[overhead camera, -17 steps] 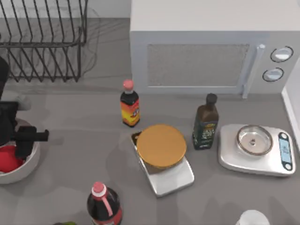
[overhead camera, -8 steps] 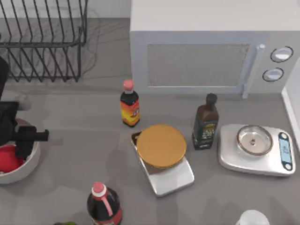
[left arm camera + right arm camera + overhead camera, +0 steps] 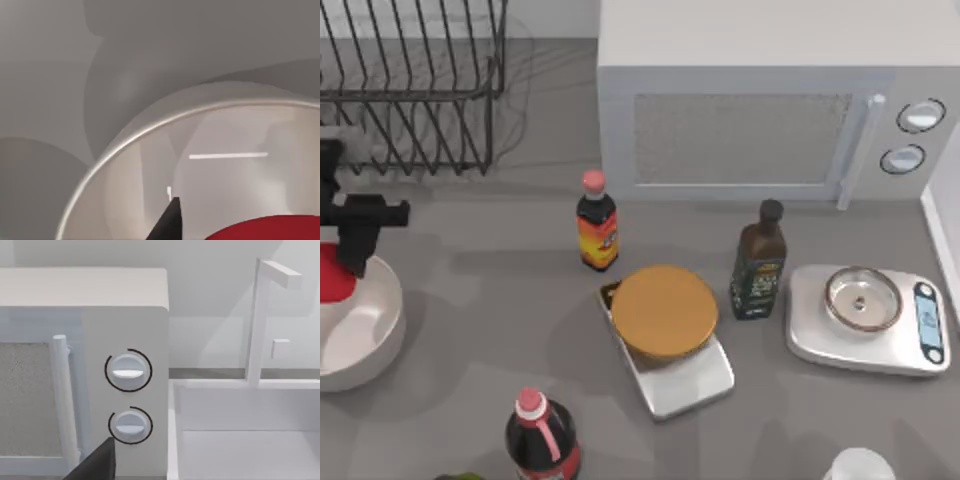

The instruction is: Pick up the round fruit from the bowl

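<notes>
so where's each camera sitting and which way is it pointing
Top view: above the table, looking down; the left pincer at the table's left edge holds the round fruit over the bowl.
Left wrist view: on the left arm, facing down into the bowl; one dark fingertip beside the fruit.
Right wrist view: on the right arm, facing the microwave dials; a dark pincer part shows.
Top and left wrist views share bowl and fruit.

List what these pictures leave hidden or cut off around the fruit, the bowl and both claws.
- Round fruit: in the top view, cut by the left edge and partly covered by the left claw; in the left wrist view, cut by the lower edge.
- Left claw's grip: contact with the fruit is hidden.
- Bowl: its left part runs off the top view.
- Right claw: one dark corner in the right wrist view.
</notes>
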